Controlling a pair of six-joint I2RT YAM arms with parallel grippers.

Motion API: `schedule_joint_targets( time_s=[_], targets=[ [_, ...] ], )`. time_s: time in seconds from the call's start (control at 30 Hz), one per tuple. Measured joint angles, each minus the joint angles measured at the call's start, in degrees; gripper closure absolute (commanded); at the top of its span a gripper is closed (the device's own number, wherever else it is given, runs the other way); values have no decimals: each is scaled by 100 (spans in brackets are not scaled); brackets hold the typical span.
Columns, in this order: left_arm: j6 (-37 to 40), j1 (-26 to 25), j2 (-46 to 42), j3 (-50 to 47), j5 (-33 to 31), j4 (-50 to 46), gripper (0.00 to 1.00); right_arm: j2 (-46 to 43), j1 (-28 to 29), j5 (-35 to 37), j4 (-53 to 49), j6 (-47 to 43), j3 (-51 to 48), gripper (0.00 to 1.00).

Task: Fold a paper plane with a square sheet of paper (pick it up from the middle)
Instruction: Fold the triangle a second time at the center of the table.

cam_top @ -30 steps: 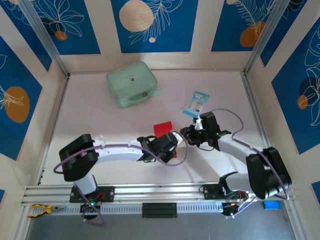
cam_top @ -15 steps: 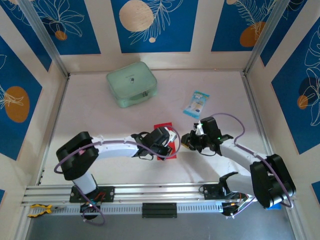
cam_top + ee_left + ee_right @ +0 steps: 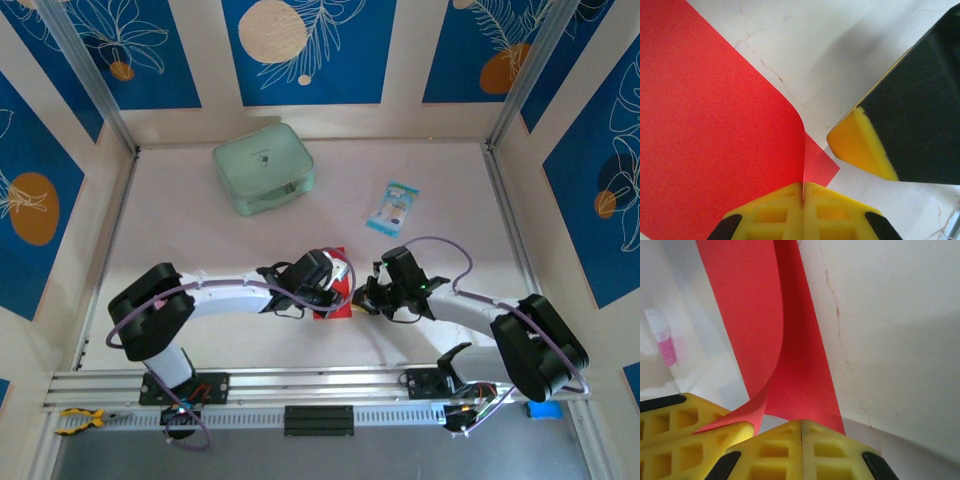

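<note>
The square sheet of paper (image 3: 715,125) is plain bright red, with no print. The pouch (image 3: 263,167) at the back, left of centre, is pale green, and the packet (image 3: 392,207) is blue and white. The table (image 3: 200,230) is off-white with faint brownish veins (rather like marble). The wall panels (image 3: 300,50) are deep blue with white leaf outlines and tan or orange discs. The left arm (image 3: 230,297) and right arm (image 3: 465,310) are white with black joints. The left gripper (image 3: 802,187) has yellow tips.
</note>
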Motion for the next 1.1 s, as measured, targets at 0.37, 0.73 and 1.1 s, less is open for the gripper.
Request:
schedule_joint_targets(
  time_s=[0.37,0.73,1.1],
  targets=[
    [-94,57,0,-35,111,63,93,752,229,138,-20,15,240,97],
    [-459,306,11,-203,575,494,92,706,101,343,-461,-273,411,95],
    [-638,354,46,-289,728,741,92,581,116,302,-304,-219,417,94]
  ],
)
